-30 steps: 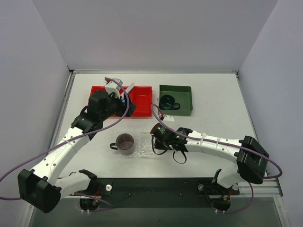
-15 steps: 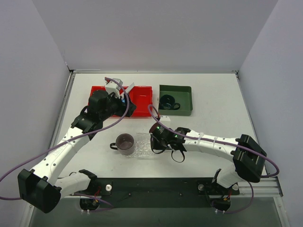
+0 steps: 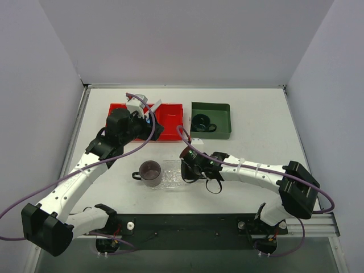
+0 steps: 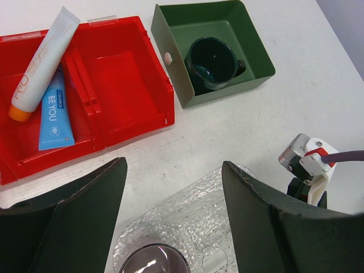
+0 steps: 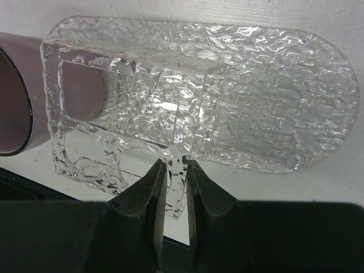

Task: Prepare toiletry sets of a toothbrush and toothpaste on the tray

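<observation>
The clear bumpy tray (image 5: 239,96) lies on the table between the arms (image 3: 170,174). My right gripper (image 5: 175,170) is shut on the tray's near edge, just right of the tray in the top view (image 3: 183,172). The toothpaste (image 4: 42,62), a white tube with an orange cap, and a light-blue tube (image 4: 56,111) lie side by side in the left compartment of the red bin (image 4: 131,79). My left gripper (image 4: 173,170) is open and empty, held high over the red bin's near edge (image 3: 152,128).
A purple-brown cup (image 3: 150,172) stands at the tray's left end, touching it (image 5: 14,96). A dark green square bin (image 3: 211,119) holding a dark cup (image 4: 213,61) sits right of the red bin. White walls enclose the table.
My right gripper has barely moved. The left arm has not moved.
</observation>
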